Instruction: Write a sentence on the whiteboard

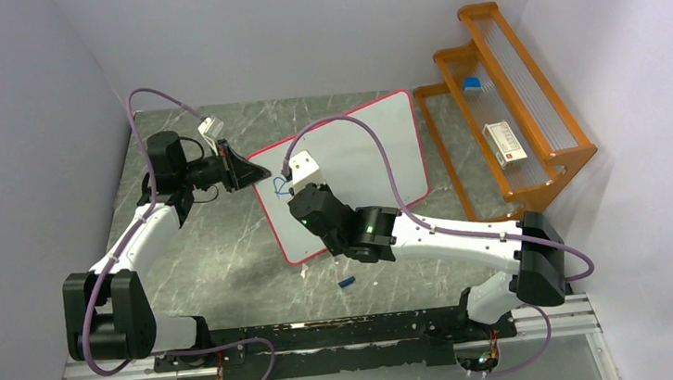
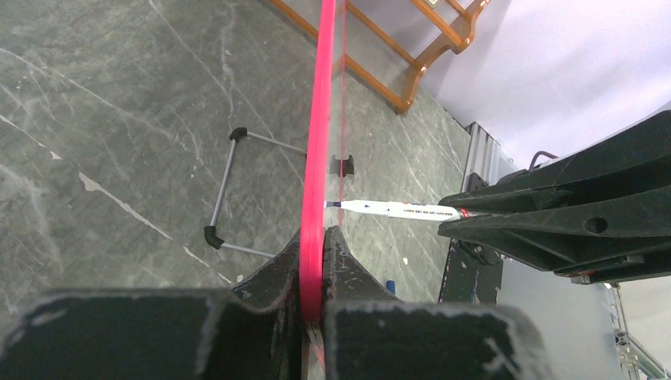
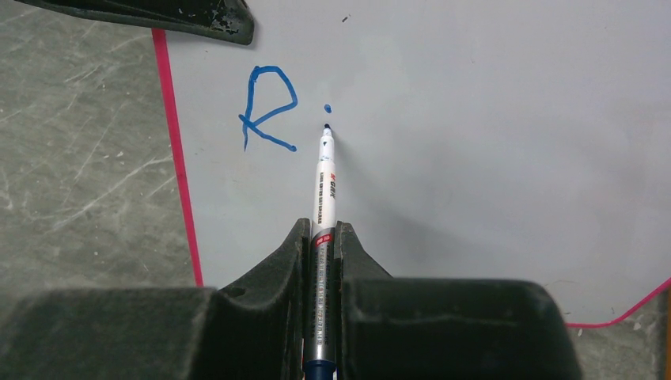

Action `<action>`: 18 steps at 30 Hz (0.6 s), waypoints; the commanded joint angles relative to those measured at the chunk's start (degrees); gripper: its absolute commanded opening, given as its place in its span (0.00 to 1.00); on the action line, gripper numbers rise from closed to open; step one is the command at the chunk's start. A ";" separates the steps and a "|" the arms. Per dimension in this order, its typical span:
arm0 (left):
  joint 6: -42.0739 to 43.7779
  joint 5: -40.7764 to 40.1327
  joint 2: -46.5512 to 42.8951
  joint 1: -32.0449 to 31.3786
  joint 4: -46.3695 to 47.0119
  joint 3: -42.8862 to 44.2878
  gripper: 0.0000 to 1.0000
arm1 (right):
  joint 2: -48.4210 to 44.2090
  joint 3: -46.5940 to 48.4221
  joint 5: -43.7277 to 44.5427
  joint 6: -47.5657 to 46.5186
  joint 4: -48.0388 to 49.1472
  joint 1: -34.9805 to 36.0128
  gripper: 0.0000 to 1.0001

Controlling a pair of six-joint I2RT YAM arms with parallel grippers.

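Observation:
The whiteboard [image 1: 375, 149] stands tilted on the table, white with a pink-red frame. My left gripper [image 1: 261, 171] is shut on its left frame edge, which runs edge-on between the jaws in the left wrist view [image 2: 318, 158]. My right gripper [image 3: 323, 229] is shut on a blue marker [image 3: 324, 178], tip touching the board [image 3: 475, 142]. Of the sentence, only a blue letter "R" [image 3: 265, 107] and a dot [image 3: 327, 108] show; they are a small blue mark in the top view [image 1: 279, 187]. The marker also shows in the left wrist view [image 2: 396, 210].
An orange wire rack [image 1: 502, 109] stands at the back right with a white box [image 1: 505, 143] and a small blue item [image 1: 472, 84] on it. A blue marker cap [image 1: 347, 283] lies on the table in front of the board. The board's metal stand [image 2: 225, 190] rests behind it.

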 commanded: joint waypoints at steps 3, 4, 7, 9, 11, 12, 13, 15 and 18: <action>4.74 -1.57 1.58 -1.53 -3.88 -0.96 0.05 | 0.02 -0.33 -0.45 2.40 -1.61 -0.16 0.00; 4.77 -1.63 1.53 -1.53 -3.85 -0.96 0.05 | -0.14 -0.56 -0.47 2.66 -1.83 -0.20 0.00; 4.77 -1.63 1.63 -1.53 -3.84 -0.96 0.05 | -0.46 -1.01 -0.72 3.18 -2.27 0.00 0.00; 4.82 -1.74 1.67 -1.53 -3.93 -0.96 0.05 | -0.47 -1.20 -0.74 3.43 -2.59 0.22 0.00; 4.89 -1.75 1.65 -1.53 -4.08 -0.94 0.05 | -0.54 -1.40 -0.46 3.68 -2.94 0.27 0.00; 4.95 -1.74 1.65 -1.53 -4.04 -0.95 0.05 | -0.60 -1.49 -0.35 3.78 -3.09 0.29 0.00; 4.86 -1.78 1.69 -1.53 -3.96 -0.96 0.05 | -0.68 -1.60 -0.31 3.80 -3.10 0.35 0.00; 4.84 -1.75 1.73 -1.53 -3.98 -0.96 0.05 | -0.88 -1.77 -0.18 3.97 -3.19 0.37 0.00; 4.94 -1.78 1.74 -1.53 -4.05 -0.95 0.05 | -0.99 -1.85 -0.13 4.15 -3.38 0.42 0.00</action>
